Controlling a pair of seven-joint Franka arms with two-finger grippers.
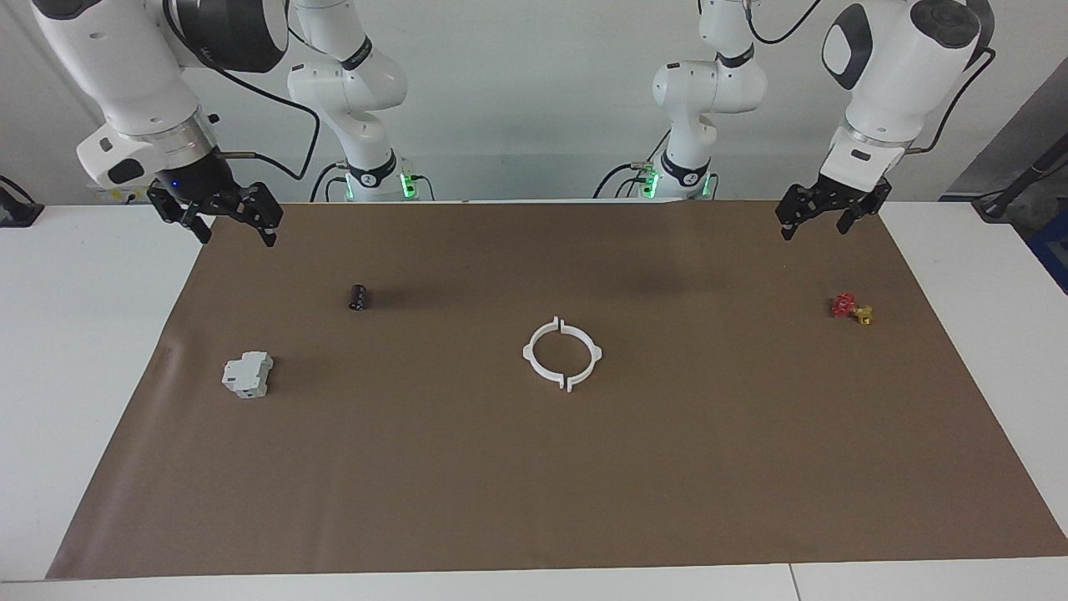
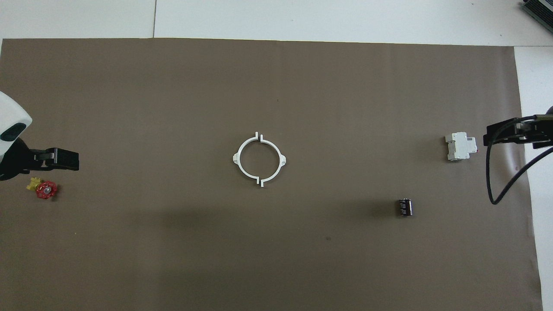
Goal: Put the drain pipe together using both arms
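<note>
The drain pipe lies in the middle of the brown mat as two thin white half-rings set end to end in a ring shape, with narrow gaps where their tabbed ends meet. One half (image 1: pixel 528 351) (image 2: pixel 284 160) curves toward the right arm's end, the other half (image 1: pixel 597 351) (image 2: pixel 236 158) toward the left arm's end. My left gripper (image 1: pixel 816 227) (image 2: pixel 69 160) hangs open and empty over the mat's edge at its own end, by a red valve. My right gripper (image 1: pixel 236 237) (image 2: pixel 492 134) hangs open and empty over the mat's edge at its end, by the grey-white block.
A grey-white boxy block (image 1: pixel 248 374) (image 2: pixel 460 146) and a small black cylinder (image 1: pixel 359 297) (image 2: pixel 405 207) lie toward the right arm's end. A red-and-yellow valve (image 1: pixel 851 308) (image 2: pixel 43 188) lies toward the left arm's end. The brown mat (image 1: pixel 534 484) covers most of the white table.
</note>
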